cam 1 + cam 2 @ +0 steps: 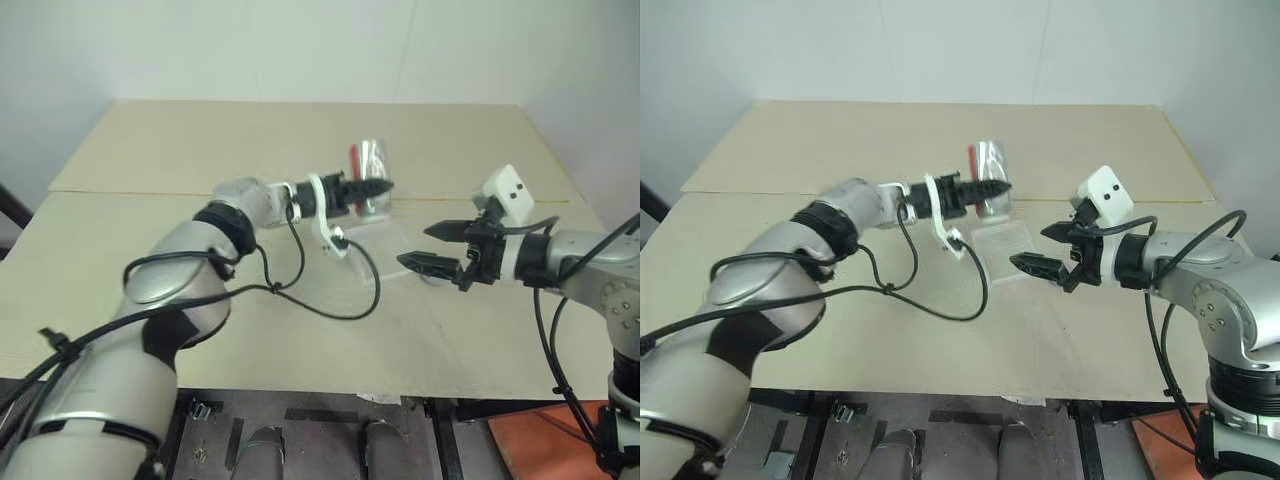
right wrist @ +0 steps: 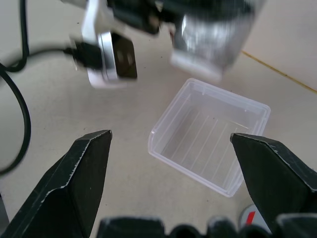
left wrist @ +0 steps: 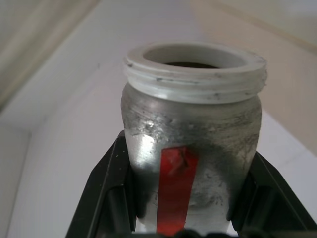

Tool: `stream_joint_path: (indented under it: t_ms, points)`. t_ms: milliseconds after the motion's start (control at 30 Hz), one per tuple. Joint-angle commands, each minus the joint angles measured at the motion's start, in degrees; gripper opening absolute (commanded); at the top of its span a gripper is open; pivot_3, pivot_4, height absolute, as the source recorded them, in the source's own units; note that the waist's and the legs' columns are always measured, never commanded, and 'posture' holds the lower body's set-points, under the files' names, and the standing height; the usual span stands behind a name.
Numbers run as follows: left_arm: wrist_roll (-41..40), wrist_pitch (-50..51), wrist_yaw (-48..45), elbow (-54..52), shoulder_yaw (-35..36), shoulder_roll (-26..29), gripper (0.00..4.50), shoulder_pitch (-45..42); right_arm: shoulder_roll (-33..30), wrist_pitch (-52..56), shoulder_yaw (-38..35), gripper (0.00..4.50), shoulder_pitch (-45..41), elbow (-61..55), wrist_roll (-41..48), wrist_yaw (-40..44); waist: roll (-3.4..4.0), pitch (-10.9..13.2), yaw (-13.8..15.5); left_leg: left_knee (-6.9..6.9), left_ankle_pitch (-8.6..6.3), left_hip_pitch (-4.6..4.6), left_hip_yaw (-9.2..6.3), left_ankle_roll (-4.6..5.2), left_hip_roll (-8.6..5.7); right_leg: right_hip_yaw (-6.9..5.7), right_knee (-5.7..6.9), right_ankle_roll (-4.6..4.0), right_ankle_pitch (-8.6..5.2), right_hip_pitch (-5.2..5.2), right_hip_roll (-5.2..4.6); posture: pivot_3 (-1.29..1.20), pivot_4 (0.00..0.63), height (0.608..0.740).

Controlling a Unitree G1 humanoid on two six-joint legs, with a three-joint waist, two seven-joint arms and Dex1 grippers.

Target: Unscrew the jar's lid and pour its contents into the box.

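Observation:
My left gripper (image 1: 380,186) is shut on the jar (image 1: 372,165), a silvery jar with a red strip on its side. The jar is tipped mouth-down above the far edge of the box (image 2: 210,144), a clear shallow tray on the table. Its white threaded mouth (image 3: 194,69) is bare, with no lid on it. I cannot make out the contents inside the jar or in the box. My right gripper (image 1: 415,247) hangs open and empty just right of the box. A grey round edge with a red mark, likely the lid (image 2: 249,217), lies on the table under that gripper.
The beige table (image 1: 300,130) stretches wide behind and left of the box. A black cable (image 1: 330,300) loops from my left wrist across the table in front of the box. The table's front edge (image 1: 330,390) runs below both arms.

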Motion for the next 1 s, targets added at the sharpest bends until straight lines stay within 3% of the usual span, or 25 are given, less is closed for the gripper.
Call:
stream_joint_path:
  t_ms: [33,400,533,667,800,900,1000]
  points:
    - [2.70,5.29,1.78,2.66,-2.99,-1.40,1.91,-3.36,-0.49,-0.10,-1.36,4.44,-2.05,-1.90,1.22,-1.23,0.00,0.02,-0.04,0.00,0.00,-0.02,0.00,0.00,0.00,0.00,0.03,0.00,0.00,-0.01,0.00,0.00,0.150,0.740]
    - [-1.62,5.42,-0.15,3.97,-1.36,-2.97,1.91,-2.68,-0.18,-0.03,-2.98,4.44,0.25,-5.32,3.97,-4.69,-0.02,0.03,0.11,0.00,0.01,-0.07,-0.01,-0.01,0.00,-0.02,0.04,0.00,0.00,-0.01,-0.01,0.00,0.150,0.740]
    - [-8.44,0.38,-4.18,4.38,3.82,-1.16,1.91,-2.29,-0.13,-1.06,-2.60,4.44,0.62,-5.53,4.15,-5.28,-0.02,0.03,0.01,0.00,0.01,-0.04,0.00,-0.01,0.00,-0.02,0.04,0.00,0.00,-0.01,-0.02,0.00,0.150,0.740]
    - [-23.49,-9.22,-15.84,4.00,16.40,2.35,1.91,-0.09,-0.14,-2.72,-3.07,4.44,1.47,-5.63,4.00,-5.16,-0.01,0.03,-0.13,0.00,0.03,-0.04,0.01,-0.06,0.02,-0.01,0.04,0.00,0.00,-0.02,-0.02,0.00,0.150,0.740]
    - [-41.91,-15.29,-35.30,2.64,31.45,4.75,1.91,4.15,-0.07,-4.65,-3.45,4.44,2.57,-5.41,3.69,-4.94,0.00,0.02,-0.21,-0.01,0.21,0.01,0.02,-0.37,0.02,-0.01,0.06,-0.01,0.00,0.00,-0.02,0.00,0.150,0.740]
    - [-62.90,-11.03,-57.13,-1.62,46.41,3.67,1.91,10.48,0.77,-6.79,-3.59,4.44,3.06,-5.30,3.35,-5.23,0.02,0.01,-0.32,-0.01,0.32,0.04,0.03,-0.56,0.03,-0.01,0.16,-0.01,0.01,0.05,-0.04,0.00,0.150,0.740]
    - [-76.69,0.34,-69.79,-10.88,55.72,2.59,1.91,17.66,1.54,-9.06,-3.45,4.44,3.45,-4.99,2.69,-5.68,0.02,0.01,-0.59,0.02,0.32,0.04,0.00,-0.56,0.03,-0.03,0.27,-0.03,0.02,0.07,-0.04,0.00,0.150,0.740]
